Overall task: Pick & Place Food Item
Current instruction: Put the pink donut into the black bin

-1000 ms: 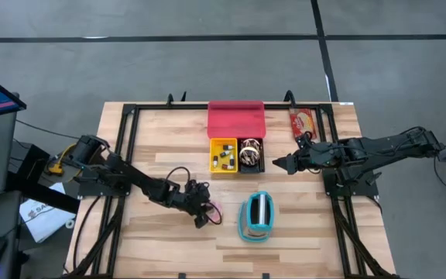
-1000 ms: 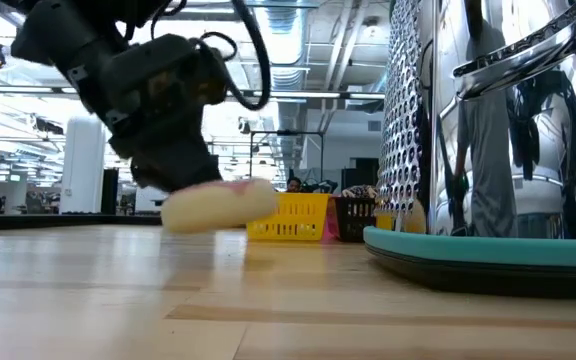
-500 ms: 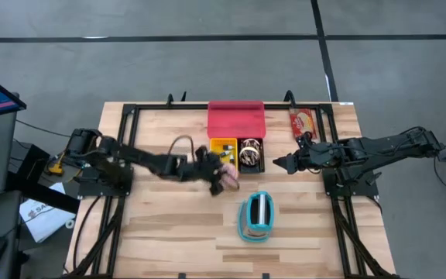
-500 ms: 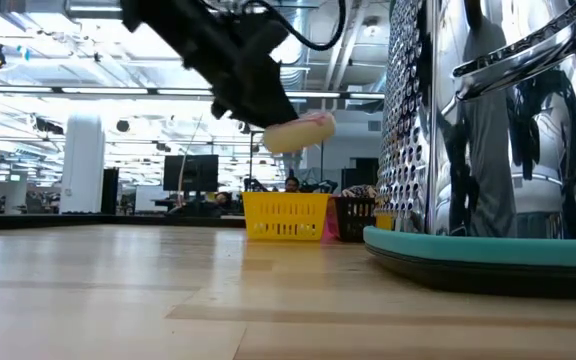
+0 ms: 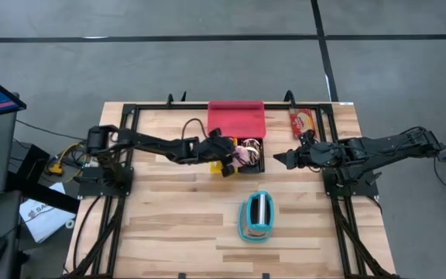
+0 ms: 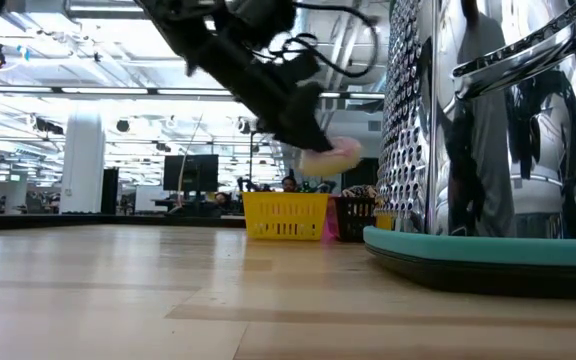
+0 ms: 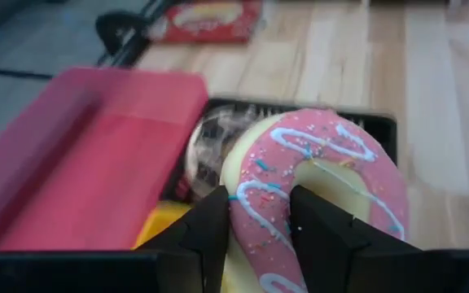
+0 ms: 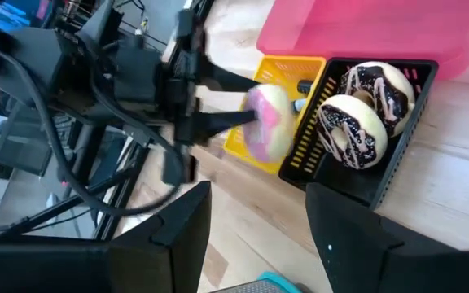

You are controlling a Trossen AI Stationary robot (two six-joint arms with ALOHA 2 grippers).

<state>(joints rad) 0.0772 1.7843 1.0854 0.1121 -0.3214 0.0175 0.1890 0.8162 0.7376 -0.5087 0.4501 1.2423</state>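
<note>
From above: a wooden table point(image 5: 169, 232) holds a yellow basket point(image 5: 217, 161) beside a black basket point(image 5: 254, 164). Left wrist: the left gripper point(image 7: 259, 228) clamps a pink-frosted donut point(image 7: 312, 187) over the black basket. Right wrist: the right gripper point(image 8: 255, 212) gapes empty; two chocolate donuts point(image 8: 365, 110) fill that basket.

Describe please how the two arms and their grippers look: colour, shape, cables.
Both arms are black and slim, built of jointed segments. The left arm carries a thin dark cable that loops above it. The left gripper has two flat, dark, wedge-shaped fingers. The right gripper has the same broad dark fingers. The right arm is equally black, with a bulkier base.
</note>
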